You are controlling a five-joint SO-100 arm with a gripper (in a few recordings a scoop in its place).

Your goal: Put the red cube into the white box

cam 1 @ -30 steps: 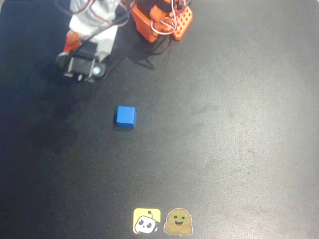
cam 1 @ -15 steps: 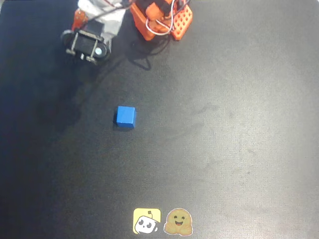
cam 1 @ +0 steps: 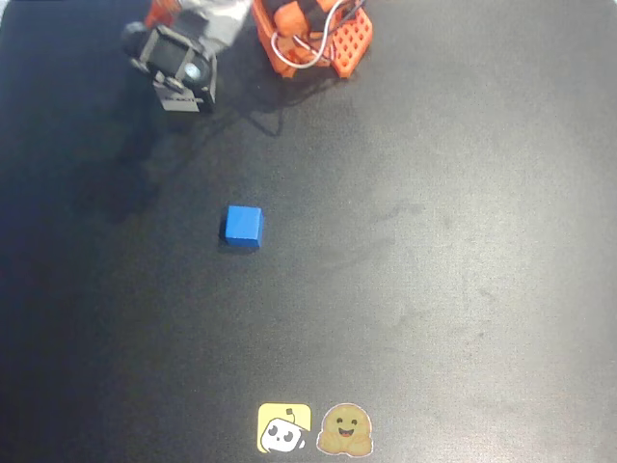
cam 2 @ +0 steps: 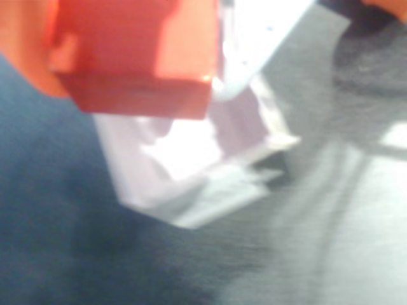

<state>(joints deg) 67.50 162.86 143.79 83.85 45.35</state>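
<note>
the red cube (cam 2: 137, 54), at eleven o'clock in the blurred wrist view, is clamped in the gripper (cam 2: 137, 63) and hangs just above the open white box (cam 2: 191, 171). step in hand: carry to drop. next: centre the cube over the opening, then release. overhead, the blue cube (cam 1: 243, 226) lies well apart on the black mat (cam 1: 434, 241).

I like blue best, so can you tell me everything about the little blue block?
The blue block is a small plain cube with smooth, bright blue faces and sharp edges. It sits flat on the black table, left of the middle in the overhead view. Nothing touches it; the gripper hangs well above it in the picture.
</note>
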